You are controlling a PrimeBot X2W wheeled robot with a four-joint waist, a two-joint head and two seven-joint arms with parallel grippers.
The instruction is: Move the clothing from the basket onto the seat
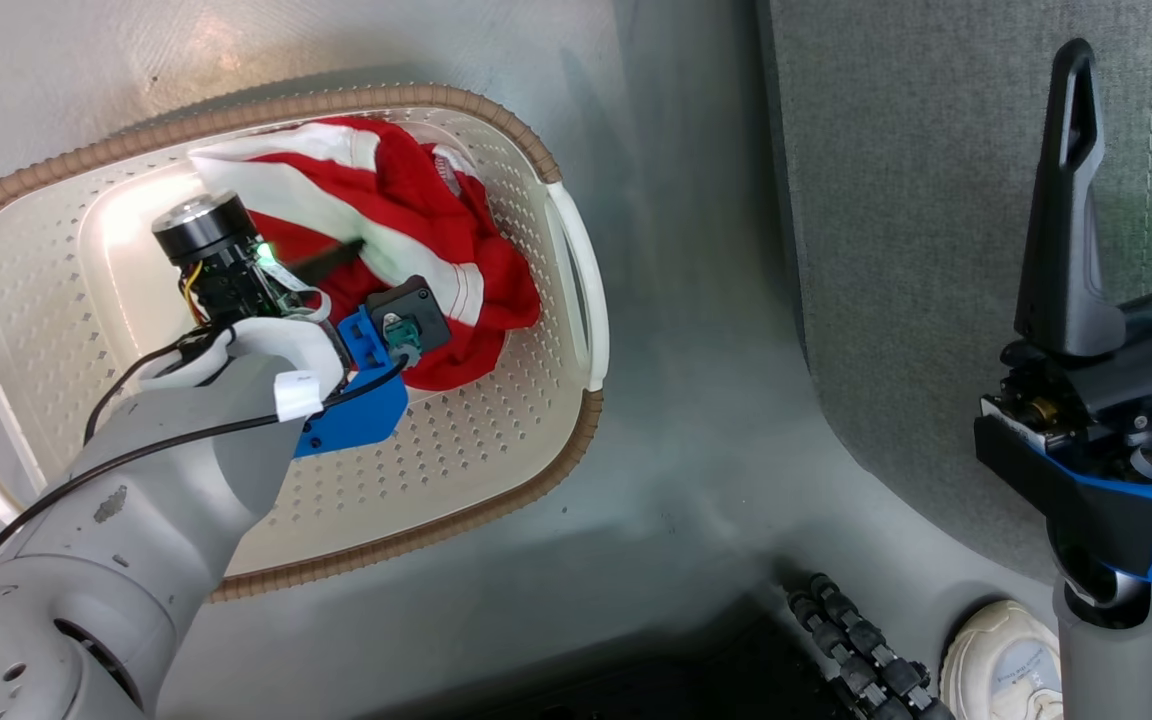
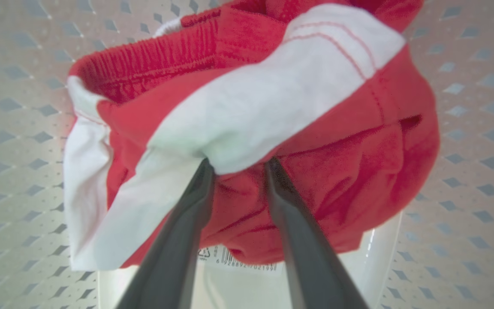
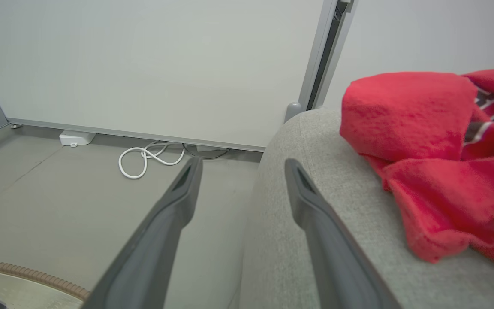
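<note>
The cream basket [image 1: 496, 440] with its brown rim lies at the left on the floor and holds crumpled red and white clothing [image 1: 416, 210]. My left gripper [image 1: 366, 255] reaches down into it. In the left wrist view the left gripper [image 2: 238, 165] stands open, its fingertips astride a fold of the clothing [image 2: 324, 128] and tucked under a white stripe. My right gripper [image 1: 1141, 100] hangs open over the grey seat [image 1: 916, 250]. The right gripper [image 3: 242, 165] has nothing between its fingers. Another red garment [image 3: 423, 128] with block lettering lies on the seat [image 3: 371, 214].
A white shoe [image 1: 1001, 660] and a black ribbed cable chain [image 1: 856, 640] lie on the floor near the seat's front. Farther off, a coiled white cable [image 3: 148, 159] lies by a pale wall panel. The basket rim [image 3: 28, 274] shows at lower left.
</note>
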